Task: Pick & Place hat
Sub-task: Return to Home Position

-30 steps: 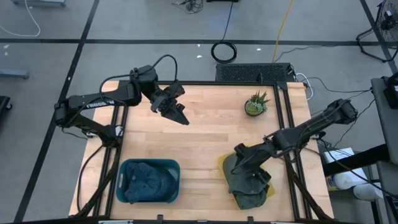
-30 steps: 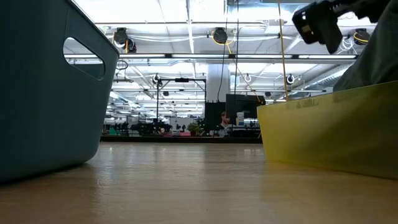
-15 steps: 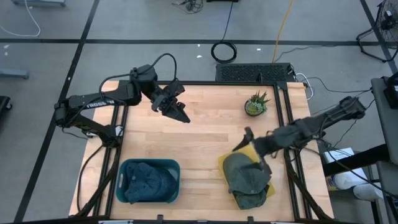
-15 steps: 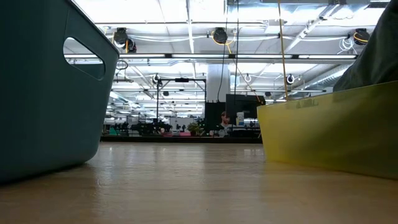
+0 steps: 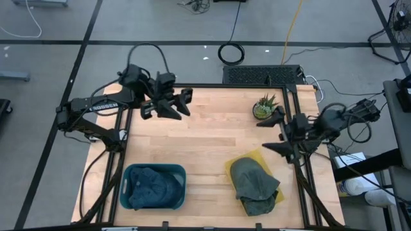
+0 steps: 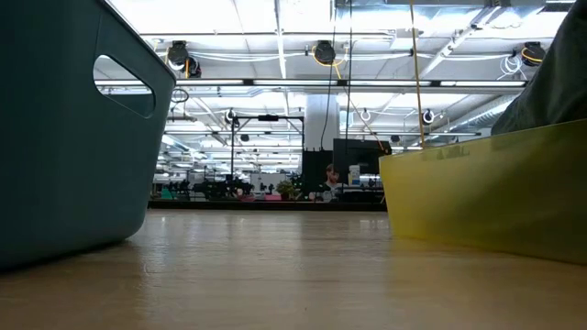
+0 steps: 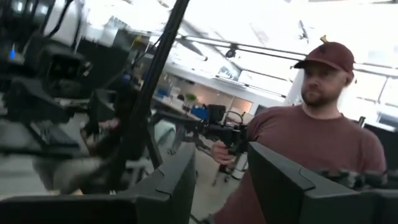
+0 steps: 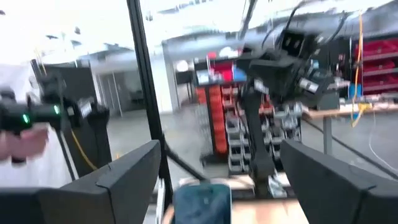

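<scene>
Right gripper has drawn back from the yellow bin and hangs wide open, empty; left gripper, partly shut and also empty, waits at the far left. Gray caps lie heaped in the bin: soft, light, probably best pinched at the brim.

Smooth pale wood table, teal bin — matt plastic, yellow bin likewise, gray cap — soft cloth

Bright white ceiling strip lights flooded the hall evenly. The pale wooden tabletop showed only faint, soft shadows.
</scene>
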Tool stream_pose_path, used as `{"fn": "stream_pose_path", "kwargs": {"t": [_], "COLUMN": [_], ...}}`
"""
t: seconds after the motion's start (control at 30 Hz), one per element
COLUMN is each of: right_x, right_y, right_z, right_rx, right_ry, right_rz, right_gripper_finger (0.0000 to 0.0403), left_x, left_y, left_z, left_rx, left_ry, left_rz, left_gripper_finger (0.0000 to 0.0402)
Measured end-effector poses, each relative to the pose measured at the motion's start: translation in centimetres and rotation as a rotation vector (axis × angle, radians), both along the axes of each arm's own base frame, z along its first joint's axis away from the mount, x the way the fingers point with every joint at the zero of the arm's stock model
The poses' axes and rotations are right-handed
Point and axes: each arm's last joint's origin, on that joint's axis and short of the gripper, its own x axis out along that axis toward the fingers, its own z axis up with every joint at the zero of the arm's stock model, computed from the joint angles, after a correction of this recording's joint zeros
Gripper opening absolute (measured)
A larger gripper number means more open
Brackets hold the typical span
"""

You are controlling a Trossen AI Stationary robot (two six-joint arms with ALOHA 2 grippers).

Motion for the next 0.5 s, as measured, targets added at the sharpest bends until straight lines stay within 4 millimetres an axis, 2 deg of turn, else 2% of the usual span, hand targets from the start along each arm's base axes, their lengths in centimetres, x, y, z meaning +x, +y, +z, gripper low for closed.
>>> {"fn": "stream_pose_path", "kwargs": {"t": [0.13,0.23,0.5], "right_x": [-0.9,-1.7,-3.0], "right_y": [-0.4,-0.8,-1.4], "right_z": [0.9,0.7,-2.0], "right_rx": [0.029,-0.012,-0.034], "right_ry": [-0.072,-0.047,-0.029], "right_rz": [0.001,-0.005,-0.008], "right_gripper_finger": [0.0321,0.0322,0.0321], "left_x": [-0.7,-1.6,-6.7], "left_y": [-0.3,-0.7,-2.0], "left_z": [0.6,0.5,-3.6], "left_rx": [0.07,0.104,0.097], "left_ry": [-0.1,-0.129,-0.097], "left_rz": [0.027,0.068,0.361], "left_gripper_finger": [0.0152,0.0152,0.0152]}}
